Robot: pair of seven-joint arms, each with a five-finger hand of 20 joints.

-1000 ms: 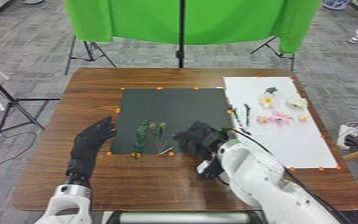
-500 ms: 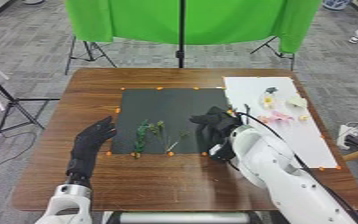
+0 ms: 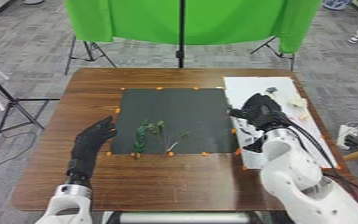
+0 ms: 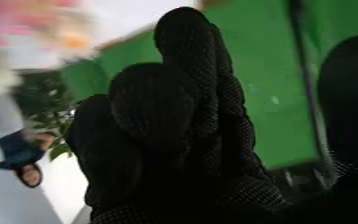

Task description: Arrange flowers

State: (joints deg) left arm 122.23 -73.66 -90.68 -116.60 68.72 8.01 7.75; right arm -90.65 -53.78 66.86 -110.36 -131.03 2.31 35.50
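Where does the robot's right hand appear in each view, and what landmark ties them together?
Head view: the right hand is over the white sheet, on the right side of the table.
Right wrist view: its curled fingers stand in front of the green cloth, near pink flowers.
Shared landmark: the green cloth, beyond the table in the head view.

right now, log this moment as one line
task: arrange flowers | right hand: over white sheet, fingers curled | left hand: left of dark mat | green sprigs: lying on dark mat
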